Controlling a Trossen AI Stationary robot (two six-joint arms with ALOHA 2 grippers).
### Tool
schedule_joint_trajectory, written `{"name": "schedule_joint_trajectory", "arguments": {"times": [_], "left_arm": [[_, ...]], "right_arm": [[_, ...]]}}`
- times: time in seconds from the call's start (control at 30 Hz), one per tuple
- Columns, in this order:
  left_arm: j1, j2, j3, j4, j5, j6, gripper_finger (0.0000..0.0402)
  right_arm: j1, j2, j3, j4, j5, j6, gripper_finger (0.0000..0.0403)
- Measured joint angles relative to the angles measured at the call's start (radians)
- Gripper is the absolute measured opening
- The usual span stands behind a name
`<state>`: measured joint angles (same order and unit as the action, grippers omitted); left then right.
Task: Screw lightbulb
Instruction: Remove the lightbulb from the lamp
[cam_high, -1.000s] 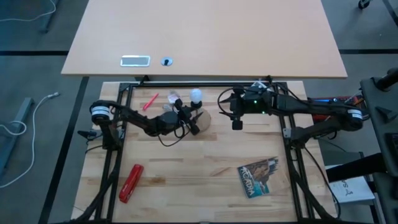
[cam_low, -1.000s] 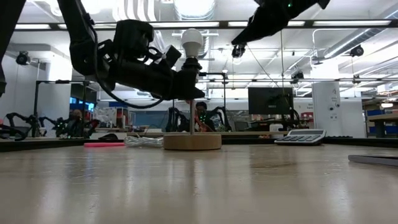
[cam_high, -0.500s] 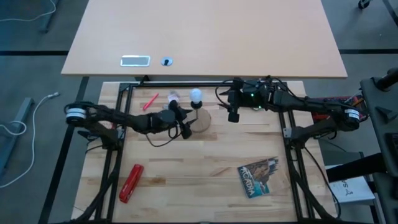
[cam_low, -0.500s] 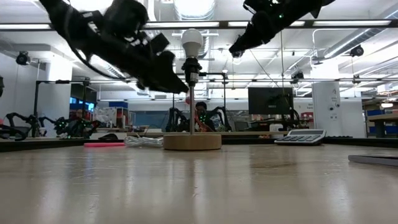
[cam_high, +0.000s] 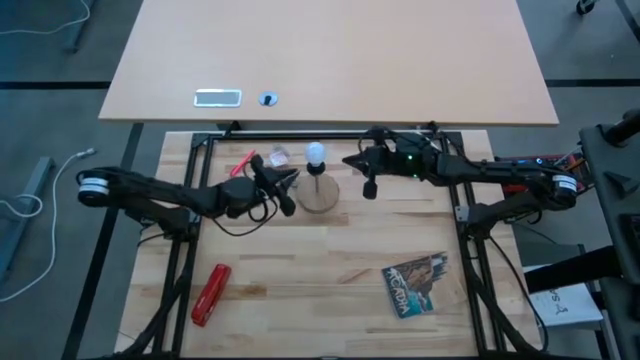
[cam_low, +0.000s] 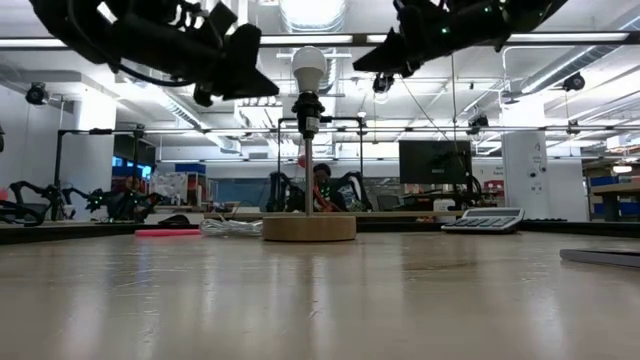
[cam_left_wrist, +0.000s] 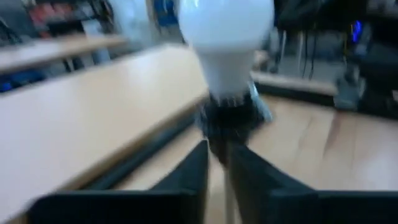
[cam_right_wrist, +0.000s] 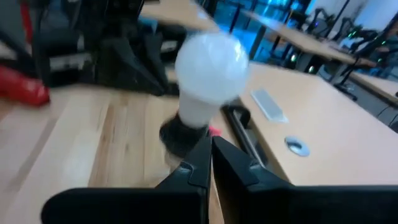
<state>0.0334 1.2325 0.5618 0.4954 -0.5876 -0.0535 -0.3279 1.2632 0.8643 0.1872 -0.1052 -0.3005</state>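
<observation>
We see the lightbulb (cam_high: 316, 153) seated upright in its socket (cam_low: 308, 104), both tools clear — right tool (cam_high: 368, 186) clenched empty, left tool (cam_high: 287, 203) nearly closed, empty. Either could clip the bulb and topple the stand.

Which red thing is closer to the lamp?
The thin red pen, lying up by the lamp's wooden base. The fat red tool lies far off near the table's front.

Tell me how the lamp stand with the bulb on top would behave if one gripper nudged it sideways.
The lightbulb sits high on a thin post above the wooden disc base, so a push near the top could probably tip it. The base looks wide and flat, so a low push would more likely slide it. The bulb looks smooth and rounded, likely slippery and fragile.
</observation>
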Motion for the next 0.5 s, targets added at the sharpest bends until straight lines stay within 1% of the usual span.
{"name": "schedule_joint_trajectory", "arguments": {"times": [0.03, 0.07, 0.1, 0.17, 0.23, 0.33, 0.4, 0.5], "left_arm": [[0.001, 0.011, -0.008, 0.066, -0.008, 0.021, 0.0033], [0.002, 0.022, -0.017, 0.124, -0.007, 0.045, 0.0016], [0.005, 0.035, -0.026, 0.173, -0.012, 0.065, 0.001], [0.004, 0.071, -0.024, 0.268, -0.033, 0.104, 0.0013], [0.004, 0.106, -0.015, 0.337, -0.093, 0.135, 0.001], [0.007, 0.144, 0.015, 0.386, -0.168, 0.174, 0.0002], [0.01, 0.155, 0.04, 0.386, -0.205, 0.207, 0.0003], [0.023, 0.167, 0.083, 0.378, -0.215, 0.259, 0.0001]], "right_arm": [[0.0, 0.004, -0.004, 0.035, 0.0, 0.015, 0.0012], [0.0, 0.005, -0.007, 0.051, 0.0, 0.021, 0.001], [0.0, 0.009, -0.008, 0.06, 0.0, 0.025, 0.0006], [0.0, 0.018, -0.008, 0.086, -0.001, 0.035, 0.0002], [0.0, 0.03, -0.008, 0.1, -0.002, 0.047, 0.0002], [0.0, 0.055, -0.008, 0.112, -0.002, 0.056, 0.0001], [0.0, 0.079, -0.008, 0.117, -0.001, 0.06, 0.0001], [0.0, 0.112, -0.008, 0.149, 0.0, 0.067, 0.0001]]}}
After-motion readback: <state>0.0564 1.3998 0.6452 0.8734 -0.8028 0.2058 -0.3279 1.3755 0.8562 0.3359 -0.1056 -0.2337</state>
